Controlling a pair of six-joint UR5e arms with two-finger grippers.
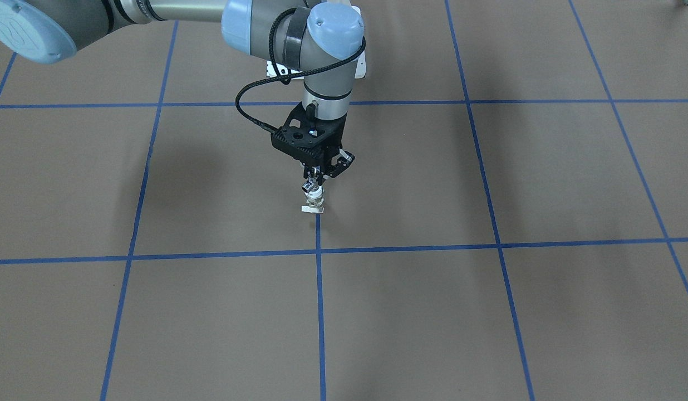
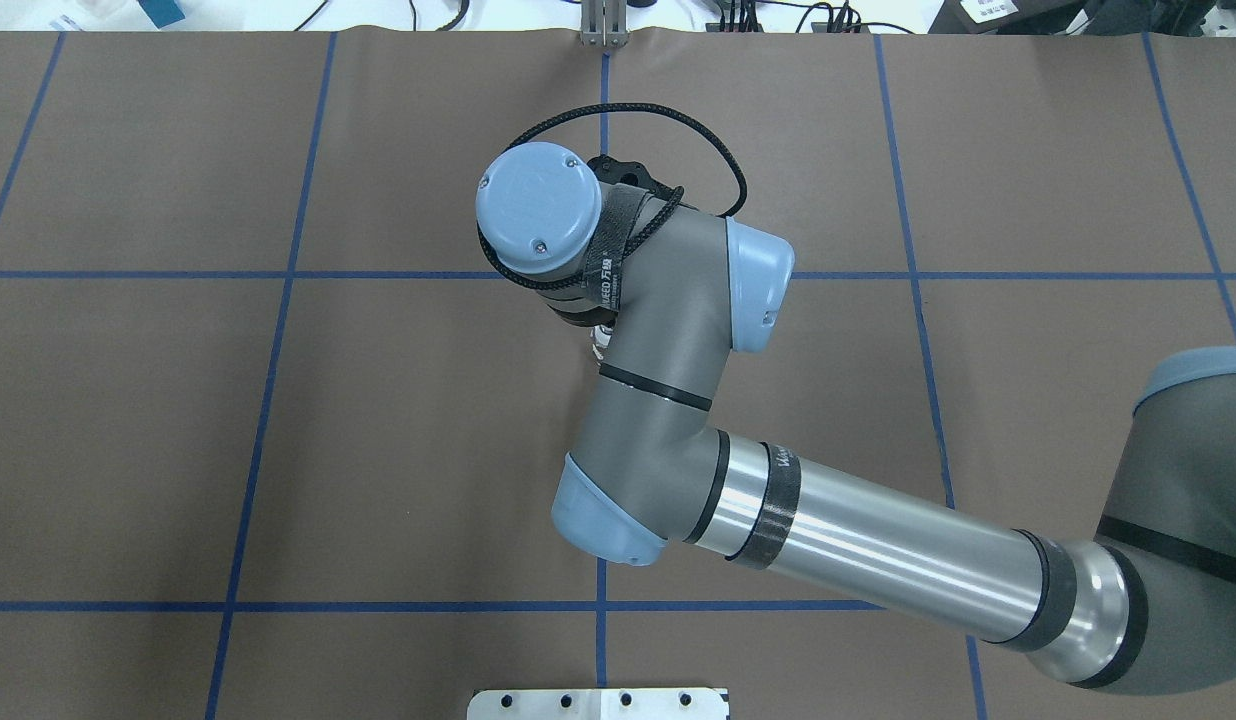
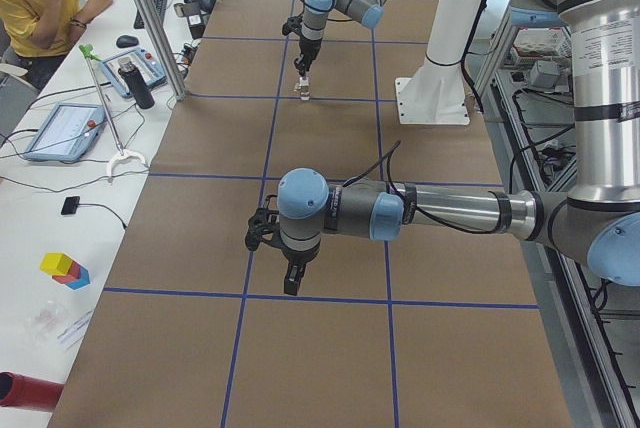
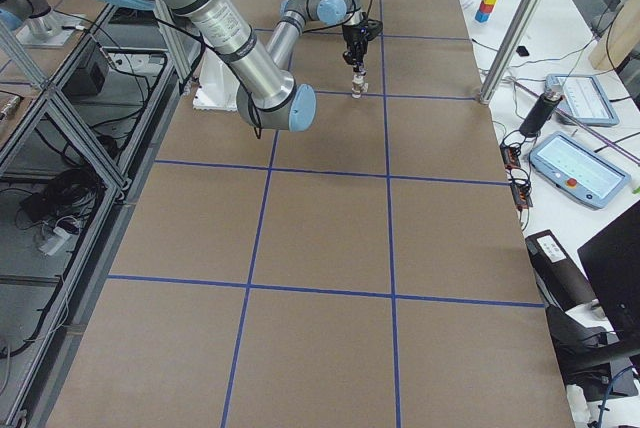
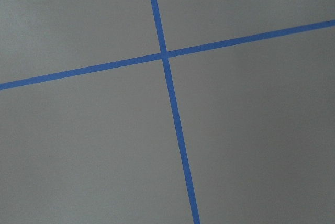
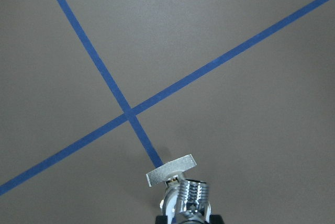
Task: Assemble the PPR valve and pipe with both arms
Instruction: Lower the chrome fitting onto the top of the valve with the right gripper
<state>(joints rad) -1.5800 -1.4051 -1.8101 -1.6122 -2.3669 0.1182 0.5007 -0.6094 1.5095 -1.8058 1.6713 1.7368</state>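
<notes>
Black right gripper (image 1: 317,179) clamping a short shiny chrome pipe (image 1: 309,187), apparently sitting atop the white-collared PPR valve (image 1: 317,195) (pale tab (image 1: 312,209) touching brown tabletop (image 1: 433,178)), left gripper (image 3: 291,286) hovering, cannot tell its opening.

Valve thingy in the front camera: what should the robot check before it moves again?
1. Grip: the right claw looks shut on the pipe: ok.
2. Stack: the PPR valve sits under the pipe, tab end down: ok.
3. Pipe pushed fully into the valve: cannot tell, too small.
4. The left claw open or shut: cannot tell.
5. Left claw out of the way: ok, it hangs far along the table from the parts.
</notes>
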